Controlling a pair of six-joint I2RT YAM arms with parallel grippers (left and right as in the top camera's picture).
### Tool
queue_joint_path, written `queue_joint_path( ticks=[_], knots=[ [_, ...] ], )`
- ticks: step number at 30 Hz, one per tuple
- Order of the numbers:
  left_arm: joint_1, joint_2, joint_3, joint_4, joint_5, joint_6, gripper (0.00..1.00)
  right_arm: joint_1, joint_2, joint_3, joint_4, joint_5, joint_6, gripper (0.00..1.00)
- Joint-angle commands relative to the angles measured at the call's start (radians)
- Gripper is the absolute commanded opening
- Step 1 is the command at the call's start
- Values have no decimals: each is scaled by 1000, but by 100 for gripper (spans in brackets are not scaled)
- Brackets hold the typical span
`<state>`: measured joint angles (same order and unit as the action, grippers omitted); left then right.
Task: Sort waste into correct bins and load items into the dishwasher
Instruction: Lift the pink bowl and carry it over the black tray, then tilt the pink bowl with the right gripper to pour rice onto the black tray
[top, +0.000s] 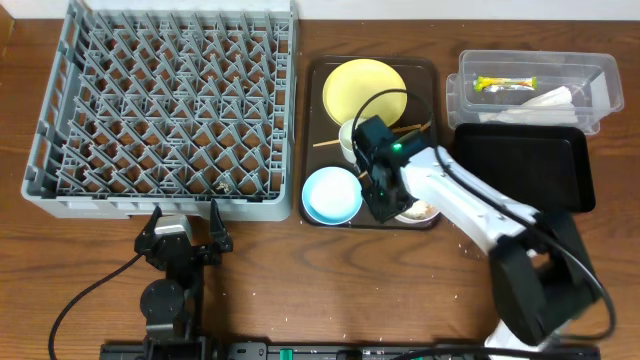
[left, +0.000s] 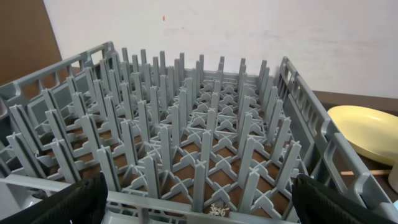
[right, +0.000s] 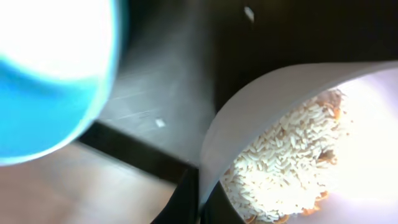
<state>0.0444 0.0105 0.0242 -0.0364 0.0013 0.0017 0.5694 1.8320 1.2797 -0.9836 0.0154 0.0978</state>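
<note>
- Starting closest to the robot: the left gripper (top: 185, 215) sits just in front of the dish rack (top: 150, 197) with its fingers spread wide and nothing between them. It looks parked, tbh.
- That rack has nothing loaded in it, just rows of bare pegs, so the dishwasher half of the job hasn't started.
- A bit further in, the right gripper (right: 202, 205) is down on the white bowl (top: 420, 212) at the near-right corner of the brown tray (top: 425, 100). In the wrist view one finger sits on each side of the rim, so I'd say it's pinching the rim, though the pads themselves are mostly cut off.
- The bowl has a pile of rice scraps (right: 280, 162) in it. My guess is the current step is dumping those before the bowl can get racked.
- Just left of it on the same tray is the light blue bowl (top: 332, 194), and it looks empty.
- Behind those are the small white cup (top: 348, 138), the chopsticks (top: 325, 143) lying across the tray, and then the yellow plate (top: 365, 85). None of them are loaded.
- Off to the right, the black tray (top: 520, 165) has nothing in it.
- Farthest back, the clear tub (top: 600, 70) already holds the snack wrapper (top: 505, 83) and the napkin (top: 545, 100), so that part's done.
</note>
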Motion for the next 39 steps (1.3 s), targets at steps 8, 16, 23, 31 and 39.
queue_joint_path(
  ticks=[8, 16, 23, 31, 39],
  knots=[
    [-3, -6, -20, -37, -12, 13, 96, -302, -291, 47, -43, -275, -20, 1],
    [-3, -6, -20, -37, -12, 13, 96, -654, -289, 44, -26, -608, -145, 1],
    [-3, -6, -20, -37, -12, 13, 96, -855, -251, 40, 16, -819, -195, 1],
    [-3, -6, -20, -37, -12, 13, 96, -953, -130, 40, 8, -1096, -300, 1],
    [-3, -6, -20, -37, -12, 13, 96, -1025, 8, 40, -26, -1274, -396, 1]
  ],
)
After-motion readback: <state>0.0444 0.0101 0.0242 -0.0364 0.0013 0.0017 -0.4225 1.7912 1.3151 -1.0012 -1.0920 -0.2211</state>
